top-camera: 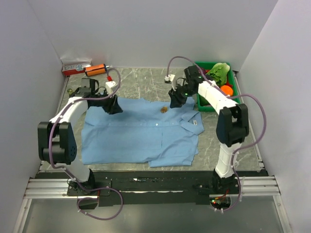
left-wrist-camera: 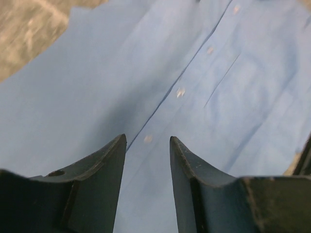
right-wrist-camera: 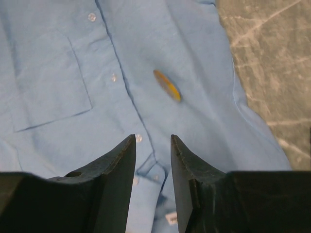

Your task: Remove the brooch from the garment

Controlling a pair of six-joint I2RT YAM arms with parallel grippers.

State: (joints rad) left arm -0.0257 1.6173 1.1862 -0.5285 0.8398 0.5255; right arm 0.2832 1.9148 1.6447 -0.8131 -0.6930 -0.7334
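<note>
Your R gripper [right-wrist-camera: 153, 139] hovers over shirt [top-camera: 136, 136], jaws narrowly apart, empty, brooch [right-wrist-camera: 167, 85] just ahead. L gripper [left-wrist-camera: 148, 139]: same gap, empty, over shirt.

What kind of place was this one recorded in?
Probably a lab robot cell: plain white panels wall in a marble-patterned table, a metal rail runs along its near edge, and a green bin holds what look like toy foods.
</note>
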